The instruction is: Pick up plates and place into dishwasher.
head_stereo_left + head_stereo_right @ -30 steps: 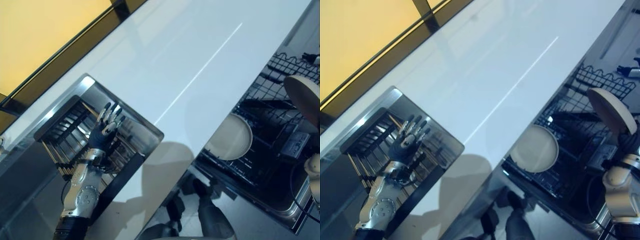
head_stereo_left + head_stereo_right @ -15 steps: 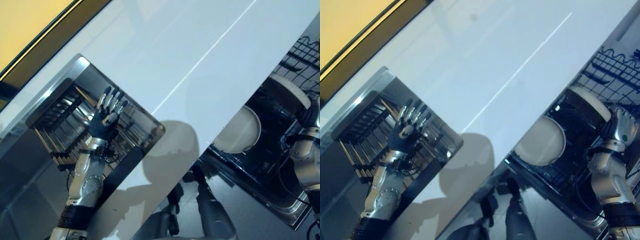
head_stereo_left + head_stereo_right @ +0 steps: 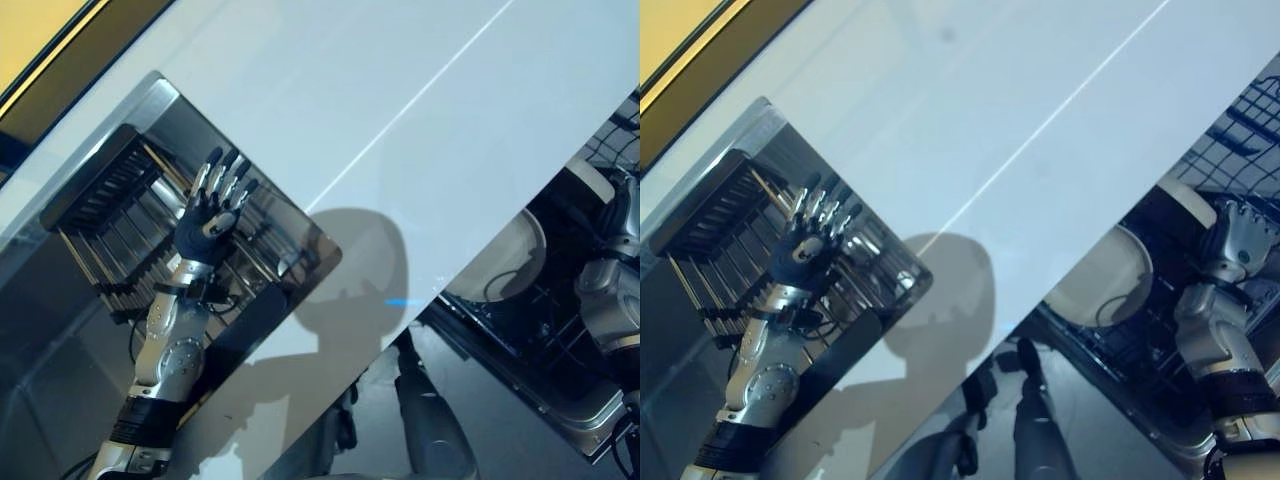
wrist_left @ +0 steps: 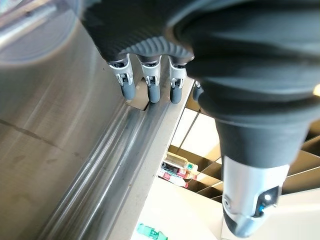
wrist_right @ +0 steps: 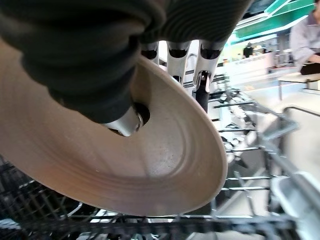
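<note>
My right hand is shut on a beige plate, thumb on its face and fingers behind its rim. It holds the plate on edge over the black wire dishwasher rack at the right. Another beige plate lies nearly flat in that rack just to the left of the held one. My left hand is open with straight fingers, raised above the steel sink at the left, and nothing is in it.
A white counter runs between the sink and the open dishwasher. A dark slatted dish rack lies in the sink beside my left hand. A person sits far off beyond the dishwasher.
The camera has shifted. My right hand has come further into view, bringing its plate down toward the rack and closer to the other plate. The left hand stays open over the sink.
</note>
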